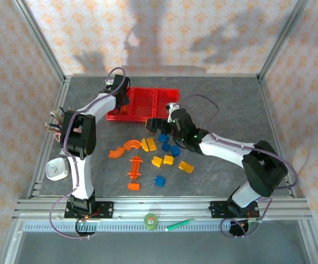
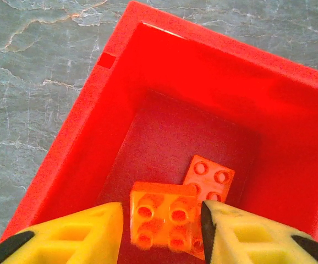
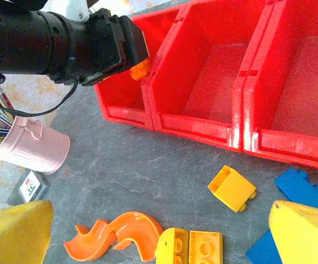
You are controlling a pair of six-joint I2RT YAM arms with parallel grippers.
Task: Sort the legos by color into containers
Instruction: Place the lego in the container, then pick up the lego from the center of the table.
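Step in hand, by the look of it: dropping an orange brick (image 2: 162, 228) into the end bin of the containers (image 1: 153, 99), near the table's far edge, left of middle. Left gripper (image 2: 162, 204) poised inside that bin, fingers (image 2: 76, 234) parted a shade wider than the brick, a sliver of gap on one side: apparently released, not clamped. Beside it on the bin floor, a second orange brick (image 2: 209, 179). Right gripper (image 1: 160, 132) well above the loose legos (image 1: 157, 161) mid-table, fingers (image 3: 305, 234) spread wide, grasping nothing, blue bricks (image 3: 299, 184) in view beside one of them.

Next, probably: lifting the left gripper clear of the bin wall, closing it on an orange curved piece while the right stays still, then carrying the piece to the same bin.

By count: three bins; two orange bricks binned. Loose on the table, roughly: four orange, counting two curved pieces (image 3: 120, 234) and the spiky one (image 1: 136, 165); six yellow; four blue, possibly more hidden.
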